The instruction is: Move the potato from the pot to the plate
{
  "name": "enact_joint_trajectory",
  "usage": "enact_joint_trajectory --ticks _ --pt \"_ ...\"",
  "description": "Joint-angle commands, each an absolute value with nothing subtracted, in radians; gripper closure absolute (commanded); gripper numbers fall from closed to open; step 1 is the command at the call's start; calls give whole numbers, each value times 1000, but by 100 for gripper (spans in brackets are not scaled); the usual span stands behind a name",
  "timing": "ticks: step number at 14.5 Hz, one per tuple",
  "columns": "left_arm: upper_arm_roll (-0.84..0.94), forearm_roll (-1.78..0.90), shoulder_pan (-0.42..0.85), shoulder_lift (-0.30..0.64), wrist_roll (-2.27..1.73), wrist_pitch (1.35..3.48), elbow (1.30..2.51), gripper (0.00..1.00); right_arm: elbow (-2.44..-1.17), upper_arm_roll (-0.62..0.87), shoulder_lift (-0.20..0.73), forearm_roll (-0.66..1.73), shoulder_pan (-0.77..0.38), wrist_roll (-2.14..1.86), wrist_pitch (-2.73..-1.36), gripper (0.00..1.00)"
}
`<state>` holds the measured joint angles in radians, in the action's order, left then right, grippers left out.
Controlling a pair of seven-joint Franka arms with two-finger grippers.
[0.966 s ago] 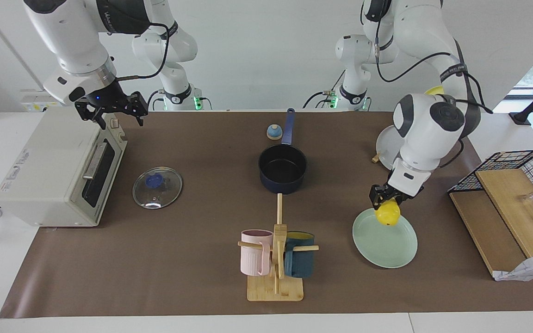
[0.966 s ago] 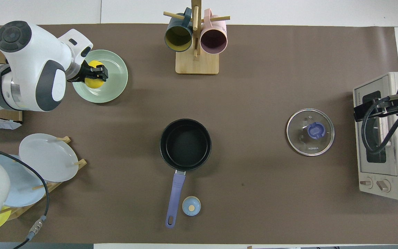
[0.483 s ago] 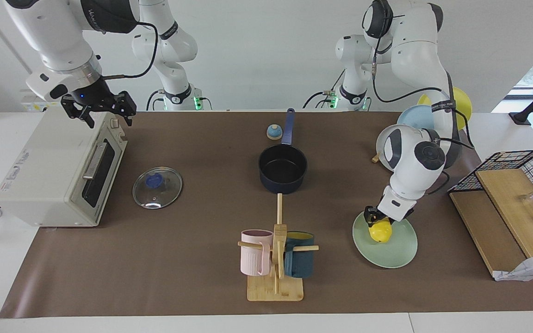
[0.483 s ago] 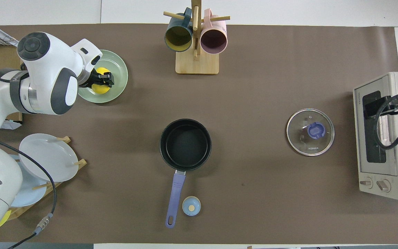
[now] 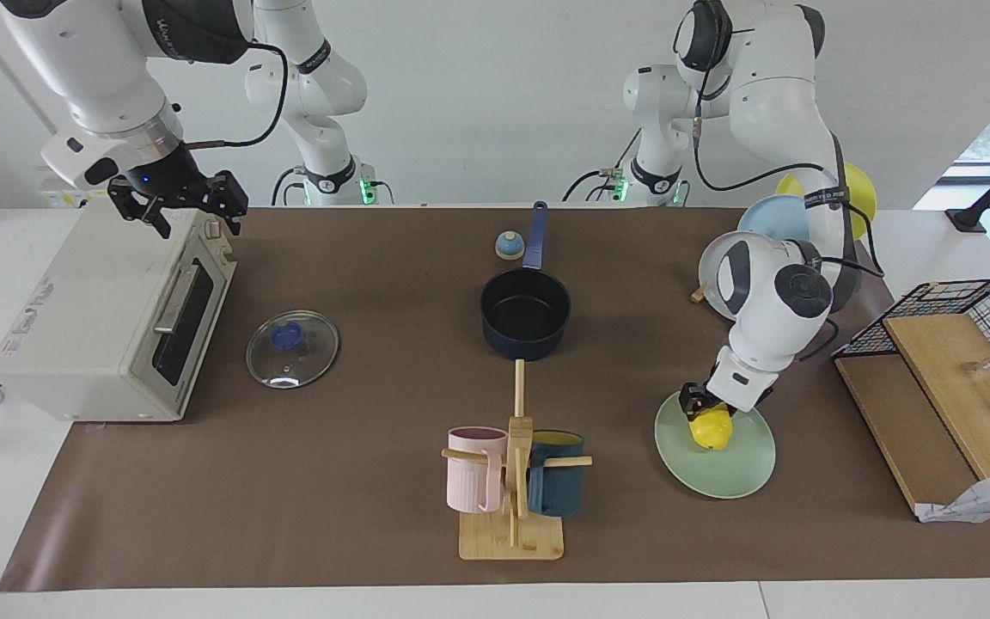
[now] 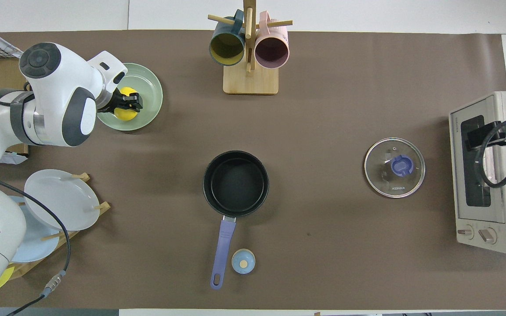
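The left claw (image 5: 706, 413) is down at the plate (image 5: 736, 468), opening around the potato (image 5: 711, 427), which sits low on the plate's half nearer the robots, though actual contact with the plate cannot be told. The pot (image 5: 525, 318) stands mid-bench with its black inside bare, nearer the robots than the mug rack (image 5: 512, 481), and well apart from the plate. The right arm waits with its claw (image 5: 181, 202) spread wide over the toaster oven (image 5: 108, 318).
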<state>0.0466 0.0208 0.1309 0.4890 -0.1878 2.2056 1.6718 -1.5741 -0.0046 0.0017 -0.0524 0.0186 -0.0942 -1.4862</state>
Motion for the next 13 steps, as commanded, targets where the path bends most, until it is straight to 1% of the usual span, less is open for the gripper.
enact_joint_trajectory --ticks 1,4,7,13 --pt "52 38 109 468 -178 2166 1669 0 -1574 -8 -2 -38 17 -87 -1474 0" --pt "54 32 80 416 -170 2077 1629 0 -1575 -8 -2 -37 20 -87 -1471 0" --pt "54 6 71 330 -173 2019 1629 0 -1574 -8 -2 -37 20 -87 -1471 0" --pt "51 5 67 91 -175 1821 1632 0 -1574 -8 -2 -38 20 -87 -1473 0"
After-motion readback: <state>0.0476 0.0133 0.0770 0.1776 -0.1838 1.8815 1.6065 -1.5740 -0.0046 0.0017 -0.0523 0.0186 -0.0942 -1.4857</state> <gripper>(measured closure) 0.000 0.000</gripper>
